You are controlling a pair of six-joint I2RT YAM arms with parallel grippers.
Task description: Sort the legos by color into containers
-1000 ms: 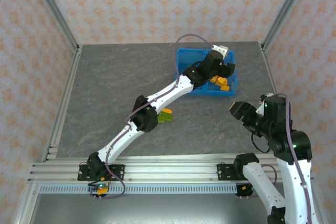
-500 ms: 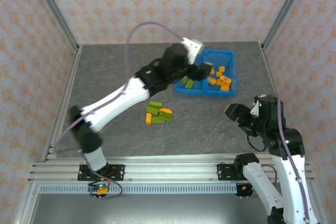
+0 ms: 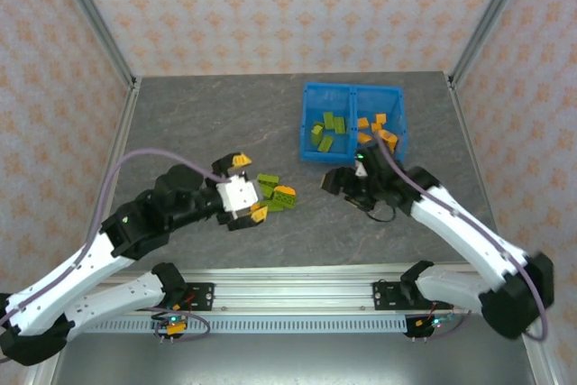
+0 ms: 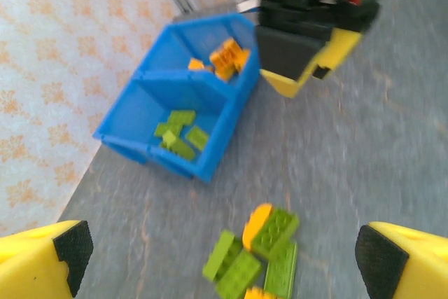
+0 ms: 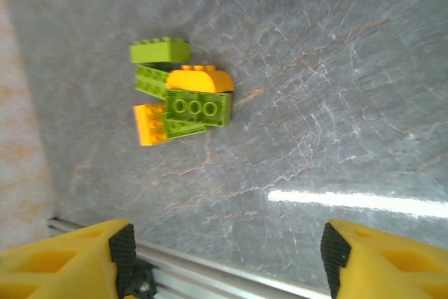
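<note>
Left hand [image 3: 249, 187] withdrawn; right hand [image 3: 334, 180] advanced.

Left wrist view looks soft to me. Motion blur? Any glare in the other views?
Left wrist: yes, smeared throughout; the blue bin and the loose legos lack crisp edges. Right wrist: sharp, but a white glare streak lies across the table. Top external: evenly lit, no glare.
</note>
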